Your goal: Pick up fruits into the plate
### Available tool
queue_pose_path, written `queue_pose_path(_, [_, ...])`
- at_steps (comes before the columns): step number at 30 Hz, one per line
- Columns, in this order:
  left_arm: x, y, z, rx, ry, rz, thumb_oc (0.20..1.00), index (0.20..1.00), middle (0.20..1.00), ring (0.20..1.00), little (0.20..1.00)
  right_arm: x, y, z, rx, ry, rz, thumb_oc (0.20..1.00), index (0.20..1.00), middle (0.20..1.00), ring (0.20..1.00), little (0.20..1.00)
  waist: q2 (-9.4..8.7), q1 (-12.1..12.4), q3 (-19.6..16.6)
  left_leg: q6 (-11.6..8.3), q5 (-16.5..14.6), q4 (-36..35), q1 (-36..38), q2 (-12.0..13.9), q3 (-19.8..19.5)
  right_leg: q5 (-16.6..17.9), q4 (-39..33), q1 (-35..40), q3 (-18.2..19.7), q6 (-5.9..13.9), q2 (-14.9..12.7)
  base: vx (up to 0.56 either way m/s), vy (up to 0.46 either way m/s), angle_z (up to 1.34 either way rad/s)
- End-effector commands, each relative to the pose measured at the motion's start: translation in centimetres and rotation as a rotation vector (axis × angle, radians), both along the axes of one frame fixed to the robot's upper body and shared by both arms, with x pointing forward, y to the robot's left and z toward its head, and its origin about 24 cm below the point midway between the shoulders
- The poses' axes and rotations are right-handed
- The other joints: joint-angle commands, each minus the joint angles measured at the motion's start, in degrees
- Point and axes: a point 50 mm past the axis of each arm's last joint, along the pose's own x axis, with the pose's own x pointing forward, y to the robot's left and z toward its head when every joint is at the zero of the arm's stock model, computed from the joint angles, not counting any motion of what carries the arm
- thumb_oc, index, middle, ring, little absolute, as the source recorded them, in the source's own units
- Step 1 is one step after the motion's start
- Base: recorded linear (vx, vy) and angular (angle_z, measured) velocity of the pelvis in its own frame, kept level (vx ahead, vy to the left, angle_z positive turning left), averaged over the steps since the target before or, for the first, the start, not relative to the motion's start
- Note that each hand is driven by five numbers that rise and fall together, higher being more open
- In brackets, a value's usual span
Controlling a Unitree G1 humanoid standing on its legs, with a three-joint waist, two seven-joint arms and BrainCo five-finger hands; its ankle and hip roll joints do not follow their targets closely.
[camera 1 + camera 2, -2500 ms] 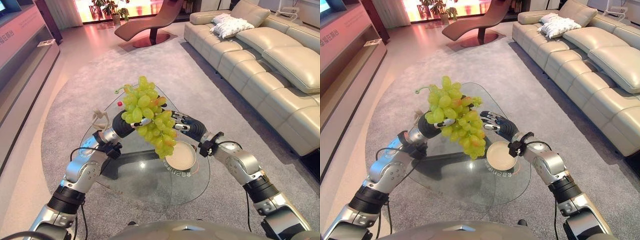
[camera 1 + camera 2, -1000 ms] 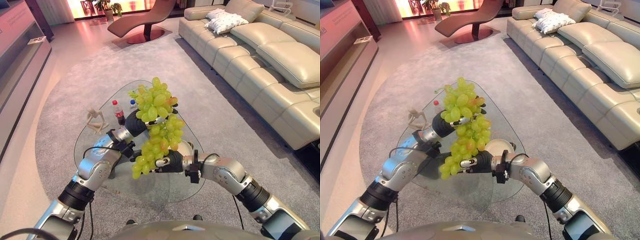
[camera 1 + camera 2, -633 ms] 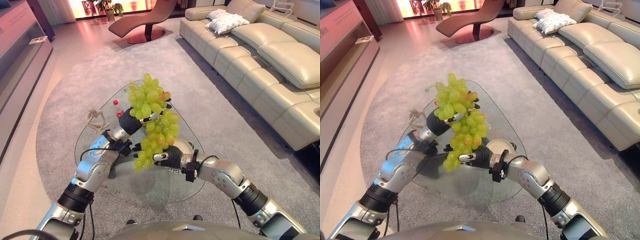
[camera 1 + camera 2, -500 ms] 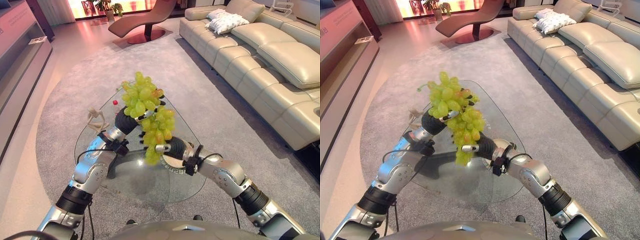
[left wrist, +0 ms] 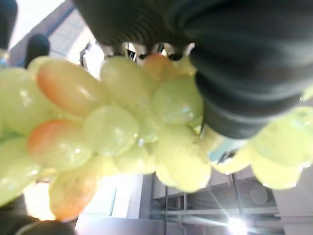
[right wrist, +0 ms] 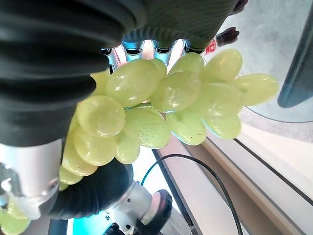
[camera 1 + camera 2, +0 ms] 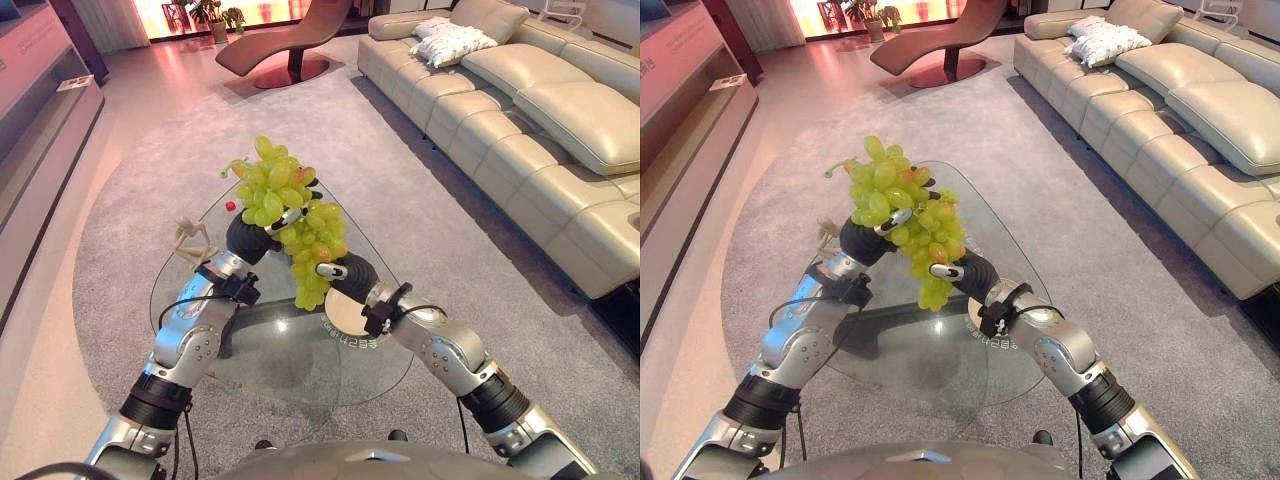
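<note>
- Since half a second ago my right hand has come up and forward along the bunch, and the plate, hidden behind the arm before, now shows beneath it.
- My left hand sits at centre frame in the left eye view, its fingers clenched around the upper part of the grapes; the bunch is lifted clear of the counter.
- My right hand is just right of centre, against the lower half of the bunch. In the right wrist view its fingers are behind the grapes, but they are spread open, not grasping them.
- The bunch hangs between both hands, its lowest grapes just left of and above the plate, not in it.
- The plate rests on the glass counter, right of centre, partly covered by my right wrist.
- A small pale figurine stands on the counter at the left.
- A red-capped bottle peeks out just left of the bunch.
- A cream sofa fills the upper right; a brown lounge chair sits at the top centre.
</note>
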Motion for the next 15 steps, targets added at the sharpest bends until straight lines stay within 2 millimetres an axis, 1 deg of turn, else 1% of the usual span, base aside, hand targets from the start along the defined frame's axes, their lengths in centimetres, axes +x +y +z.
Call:
queue_pose_path(1, [0.5, -1.3, 3.3, -0.014, -0.178, -0.014, 0.2, 0.2, 0.2, 0.2, 0.2, -0.6, 3.3, 6.0, 0.247, -0.172, 0.096, 1.0, 1.0, 1.0, 1.0, 1.0, -1.66, -0.34, -0.23, 1.64, -3.77, 2.76, -1.07, -0.73, 0.14, -3.68, 4.09, 1.97, -4.57, 0.93, -3.63, 0.0, 0.0, 0.0])
queue_pose_path(4, [0.6, -1.9, 3.3, -0.023, -0.173, -0.009, 0.2, 0.2, 0.2, 0.2, 0.2, -0.8, 4.1, 6.3, 0.275, -0.135, 0.126, 1.0, 1.0, 1.0, 1.0, 1.0, -1.82, -0.37, -0.15, 1.73, -3.81, 2.7, -0.92, -0.65, 0.17, -4.05, 4.32, 2.07, -4.39, 0.77, -3.34, 0.0, 0.0, 0.0])
queue_pose_path(11, [0.9, -3.0, 2.9, -0.026, -0.148, -0.009, 0.2, 0.2, 0.2, 0.2, 0.2, -1.2, 5.3, 7.1, 0.332, -0.116, 0.158, 1.0, 1.0, 1.0, 1.0, 1.0, -2.17, -0.24, -0.25, 1.78, -3.79, 2.55, -0.52, -0.38, 0.44, -4.09, 4.31, 2.28, -4.57, 0.67, -3.17, 0.0, -0.009, 0.0])
queue_pose_path(13, [0.9, -3.3, 2.7, -0.028, -0.137, -0.015, 0.2, 0.2, 0.2, 0.2, 0.2, -1.2, 5.4, 7.5, 0.351, -0.119, 0.143, 0.777, 0.777, 0.777, 0.777, 0.777, -2.19, -0.19, -0.25, 1.76, -3.78, 2.52, -0.42, -0.33, 0.49, -4.03, 4.23, 2.38, -4.61, 0.69, -3.16, 0.0, 0.0, 0.0])
queue_pose_path(14, [0.9, -3.5, 2.6, -0.027, -0.133, -0.017, 0.2, 0.2, 0.2, 0.2, 0.2, -1.1, 5.5, 7.7, 0.365, -0.122, 0.127, 0.2, 0.2, 0.2, 0.2, 0.2, -2.2, -0.18, -0.22, 1.75, -3.76, 2.53, -0.43, -0.29, 0.5, -3.98, 4.17, 2.39, -4.6, 0.71, -3.16, 0.0, 0.0, 0.0])
queue_pose_path(15, [0.9, -3.8, 2.5, -0.03, -0.125, -0.024, 0.2, 0.2, 0.2, 0.2, 0.2, -1.0, 5.6, 8.0, 0.384, -0.126, 0.109, 0.2, 0.2, 0.2, 0.2, 0.2, -2.18, -0.21, -0.26, 1.72, -3.75, 2.51, -0.39, -0.26, 0.55, -3.88, 4.08, 2.41, -4.61, 0.77, -3.2, 0.0, -0.013, -0.03])
